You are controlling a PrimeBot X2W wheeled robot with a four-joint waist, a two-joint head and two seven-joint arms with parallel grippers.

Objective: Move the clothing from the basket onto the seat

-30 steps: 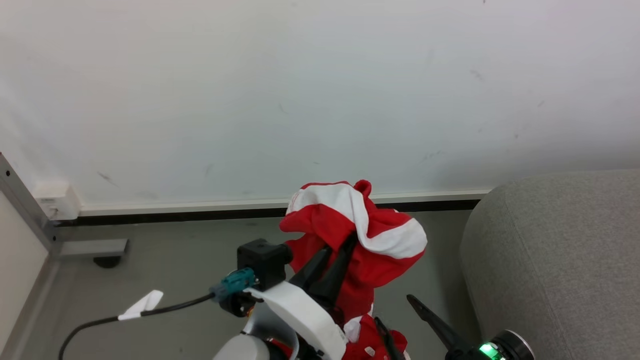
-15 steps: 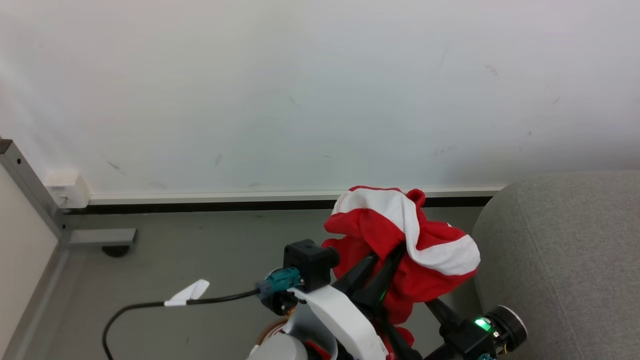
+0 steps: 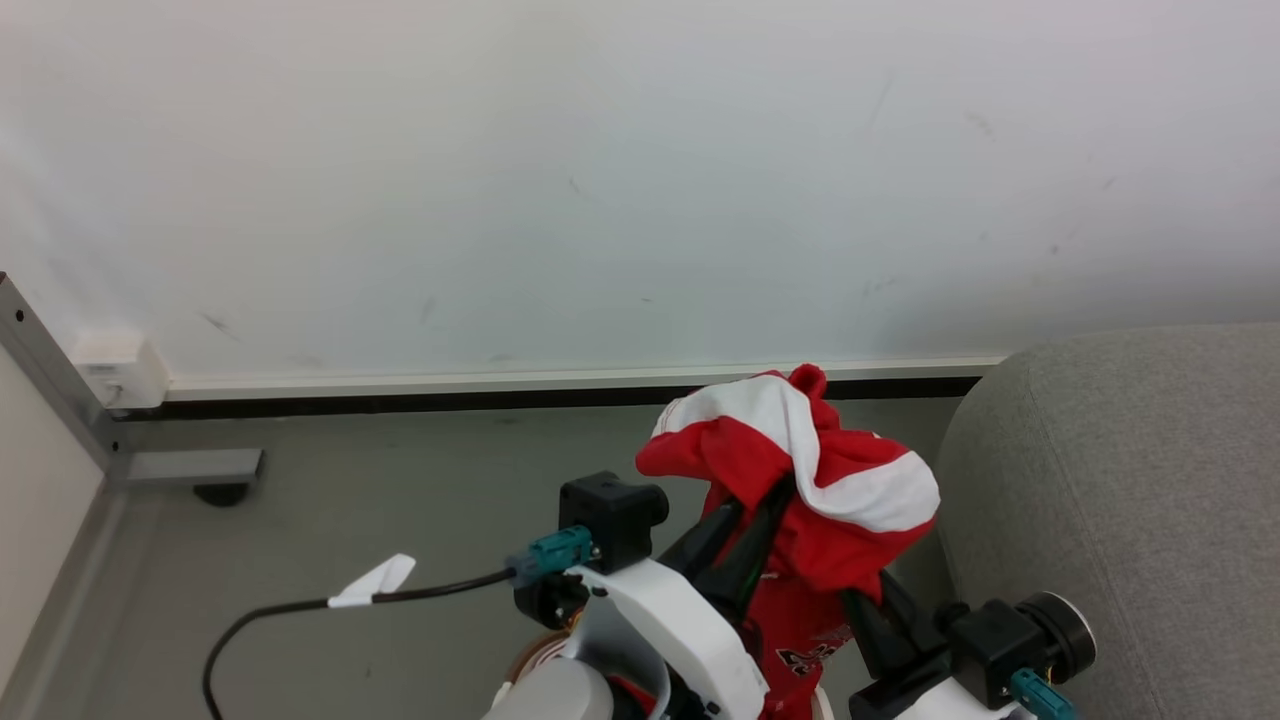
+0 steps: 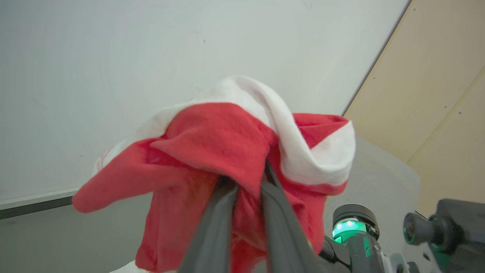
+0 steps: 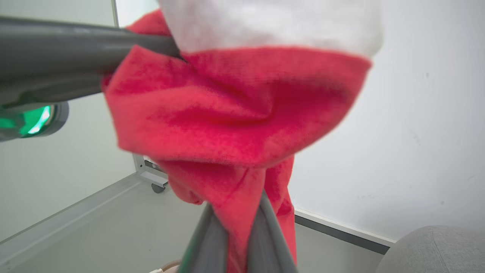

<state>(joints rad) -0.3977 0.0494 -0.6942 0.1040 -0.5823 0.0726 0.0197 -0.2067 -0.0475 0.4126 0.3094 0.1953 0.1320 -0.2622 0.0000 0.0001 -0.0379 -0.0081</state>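
The clothing [image 3: 800, 470], red with white panels, hangs bunched in the air above the grey floor, just left of the seat [image 3: 1130, 500]. My left gripper [image 3: 765, 510] is shut on its upper folds, and the cloth drapes over the fingertips [image 4: 261, 182]. My right gripper [image 5: 237, 201] is shut on a lower red fold that hangs down. In the head view the right gripper [image 3: 855, 600] reaches under the bundle from the lower right. The left fingers [image 5: 75, 49] cross the top left of the right wrist view. The basket is mostly out of view, with part of its rim showing beneath my arms.
A white wall with a dark baseboard [image 3: 500, 398] stands behind. A grey metal frame with a caster [image 3: 190, 472] sits at the left. A black cable with a white tag [image 3: 372, 582] trails from my left wrist. The seat's rounded edge [image 5: 435, 246] is close on the right.
The camera has shifted. My right gripper has come in under the hanging clothing and shut on its lower fold. The left gripper keeps its grip on the top.
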